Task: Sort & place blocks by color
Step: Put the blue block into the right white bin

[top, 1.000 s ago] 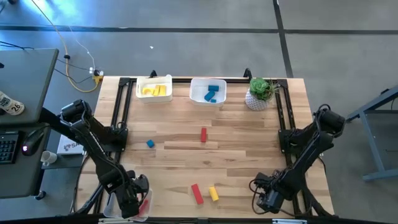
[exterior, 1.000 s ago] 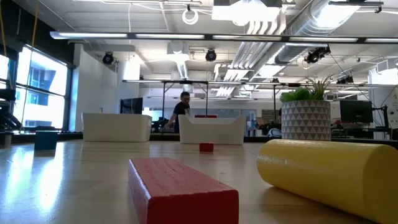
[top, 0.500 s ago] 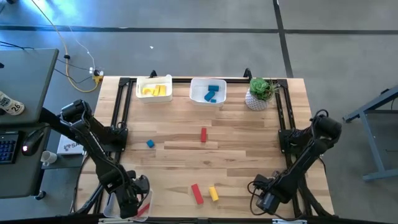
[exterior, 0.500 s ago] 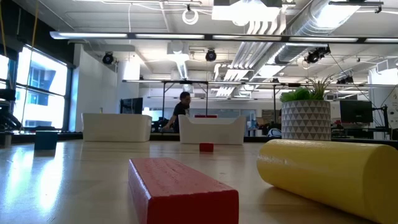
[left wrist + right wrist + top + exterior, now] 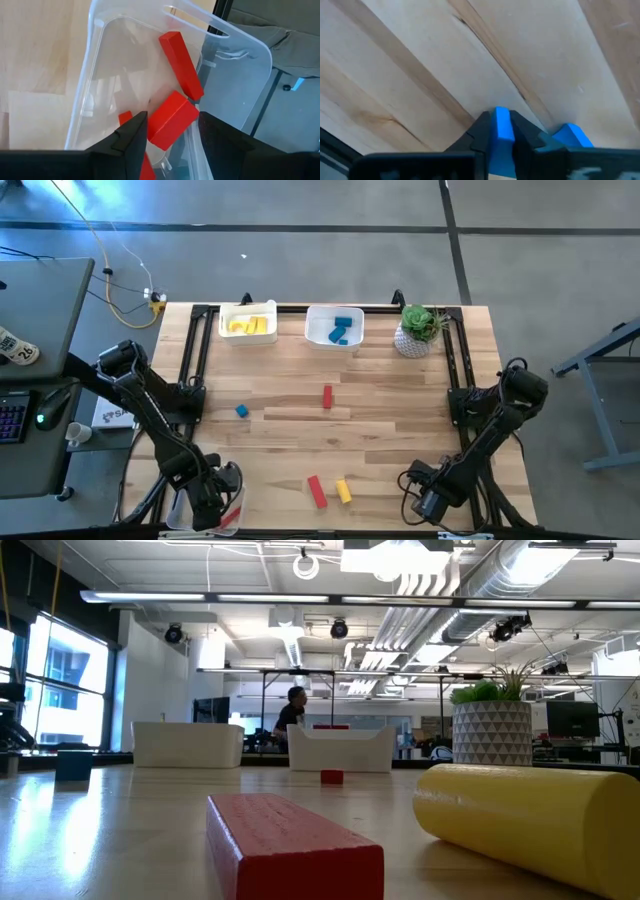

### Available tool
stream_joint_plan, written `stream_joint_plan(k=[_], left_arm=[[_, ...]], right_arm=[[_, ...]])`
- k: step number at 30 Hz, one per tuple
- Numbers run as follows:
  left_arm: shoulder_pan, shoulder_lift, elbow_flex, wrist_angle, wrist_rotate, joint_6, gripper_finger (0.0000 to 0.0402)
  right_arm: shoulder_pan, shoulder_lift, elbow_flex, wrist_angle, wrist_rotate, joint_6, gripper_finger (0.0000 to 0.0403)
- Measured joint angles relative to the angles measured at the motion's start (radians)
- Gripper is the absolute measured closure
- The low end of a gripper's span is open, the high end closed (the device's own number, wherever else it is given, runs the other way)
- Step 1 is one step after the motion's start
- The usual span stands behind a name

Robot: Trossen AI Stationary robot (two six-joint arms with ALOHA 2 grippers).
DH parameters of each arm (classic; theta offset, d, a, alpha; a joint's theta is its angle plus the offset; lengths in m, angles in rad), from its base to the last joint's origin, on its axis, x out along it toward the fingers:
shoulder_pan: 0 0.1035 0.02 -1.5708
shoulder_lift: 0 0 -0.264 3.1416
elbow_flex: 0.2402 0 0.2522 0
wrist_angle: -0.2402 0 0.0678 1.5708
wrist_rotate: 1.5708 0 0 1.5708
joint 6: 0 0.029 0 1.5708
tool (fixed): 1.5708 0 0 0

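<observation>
My left gripper point(image 5: 172, 142) hangs over a clear bin point(image 5: 95, 80) at the table's near left corner point(image 5: 200, 515). It is part open over a red block point(image 5: 170, 120), and a red bar point(image 5: 181, 65) lies in the bin. Near the right front edge, my right gripper point(image 5: 430, 502) points down, shut on a blue block point(image 5: 502, 127). A red bar point(image 5: 316, 491) and a yellow piece point(image 5: 343, 491) lie on the near table. A blue cube point(image 5: 241, 411) and a red bar point(image 5: 327, 396) lie at mid table. My left gripper holds its two fingers apart over the red block, from above and slanting down. The block sits tilted inside the clear bin. My right gripper pinches a thin blue part point(image 5: 503, 120) between its two fingers from above. Another blue bit point(image 5: 570, 135) shows outside one finger. I cannot tell whether it is the same block, or whether the block is off the wood.
At the far edge stand a white bin with yellow blocks point(image 5: 248, 325), a white bin with blue blocks point(image 5: 334, 328) and a potted plant point(image 5: 418, 330). Black frame rails run along both table sides. A person shows in the room behind point(image 5: 293, 705).
My right arm has sunk a little toward the table at the near right. The blocks on the table have not moved.
</observation>
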Motion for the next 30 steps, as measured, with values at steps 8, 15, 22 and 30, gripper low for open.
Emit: stream_joint_plan(k=[8, 15, 22, 30], left_arm=[[0.0, 0.0, 0.0, 0.0, -0.002, 0.039, 0.0236], [0.0, 0.0, 0.0, 0.0, -0.004, 0.057, 0.0236], [0.0, 0.0, 0.0, 0.0, -0.006, 0.06, 0.0236], [0.0, 0.0, 0.0, 0.0, -0.003, 0.076, 0.0236]], right_arm=[[0.0, 0.002, 0.038, 0.004, 0.05, 0.009, 0.0386], [-0.006, 0.002, 0.099, -0.032, 0.163, 0.009, 0.0382], [-0.075, 0.002, 0.163, -0.071, 0.29, -0.116, 0.0384], [-0.248, 0.002, 0.232, -0.123, 0.374, -0.394, 0.0384]])
